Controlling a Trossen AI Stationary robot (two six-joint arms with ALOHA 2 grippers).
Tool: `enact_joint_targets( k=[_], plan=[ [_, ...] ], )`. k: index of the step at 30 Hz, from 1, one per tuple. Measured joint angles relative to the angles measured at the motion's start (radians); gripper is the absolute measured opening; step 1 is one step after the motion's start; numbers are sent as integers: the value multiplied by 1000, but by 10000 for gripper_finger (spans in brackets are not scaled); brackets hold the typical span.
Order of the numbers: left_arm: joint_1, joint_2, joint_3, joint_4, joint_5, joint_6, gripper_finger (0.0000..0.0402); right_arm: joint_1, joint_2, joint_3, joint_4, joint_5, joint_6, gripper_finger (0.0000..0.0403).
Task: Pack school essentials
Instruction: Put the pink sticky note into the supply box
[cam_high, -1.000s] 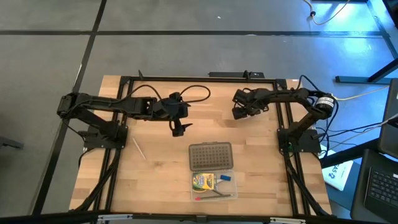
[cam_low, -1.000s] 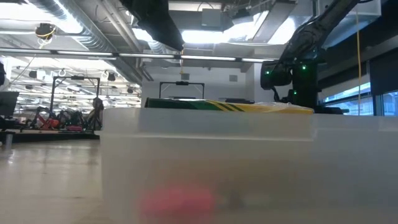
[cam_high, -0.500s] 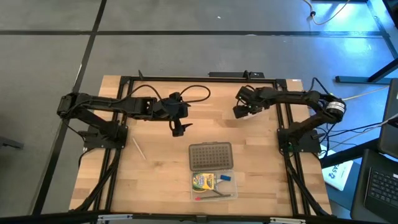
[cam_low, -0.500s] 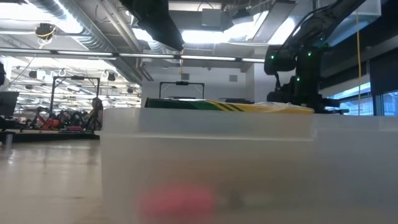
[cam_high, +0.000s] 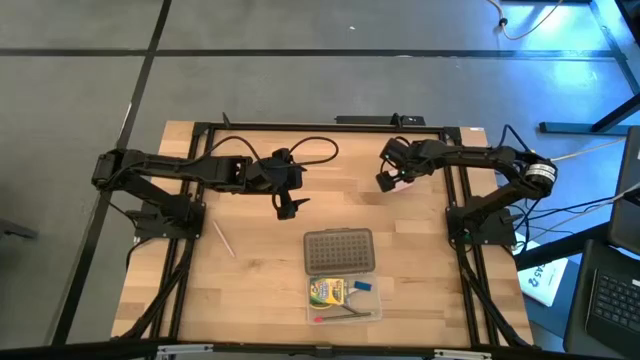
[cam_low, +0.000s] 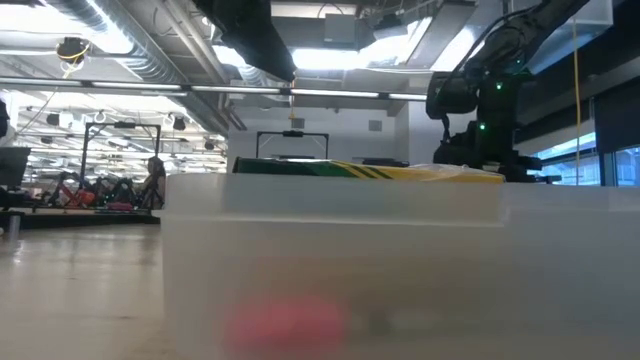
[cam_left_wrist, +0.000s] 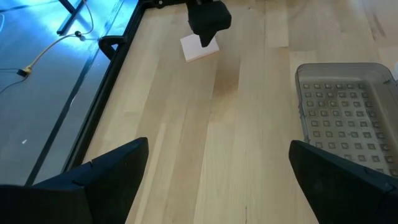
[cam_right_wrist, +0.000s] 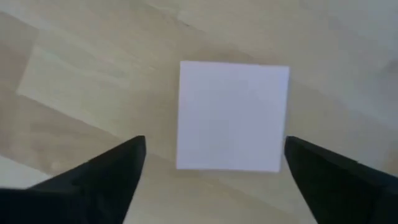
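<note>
A pale pink square pad (cam_right_wrist: 233, 115) lies flat on the wood near the table's far right (cam_high: 404, 183). My right gripper (cam_right_wrist: 215, 142) hangs open just above it, pointing down, a finger off each side and touching nothing. My left gripper (cam_high: 288, 207) waits open over the table's middle, its fingers (cam_left_wrist: 219, 144) apart over bare wood. The open clear case base (cam_high: 343, 300) at the near middle holds a green-yellow crayon box (cam_high: 327, 291), a small blue eraser (cam_high: 362, 285) and thin items along its near side. A pale pencil (cam_high: 224, 240) lies on the wood at the left.
The case's grey dotted lid (cam_high: 340, 252) lies just beyond the base, also seen in the left wrist view (cam_left_wrist: 345, 118). Black frame rails (cam_high: 455, 200) run along the table's sides. The low view looks through the case wall (cam_low: 330, 270); bare wood lies between the pad and the case.
My right gripper has risen a little over the pad and rolled slightly, barely shifting sideways. The pad stays on the wood and shows more beside the fingers than a second ago.
</note>
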Motion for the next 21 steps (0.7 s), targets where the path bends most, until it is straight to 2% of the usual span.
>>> enact_joint_targets(
  k=[21],
  plan=[
    [0, 0, 0, 0, 0, 0, 383, -78, 33, -52, 75, -76, -83, 399]
  ],
)
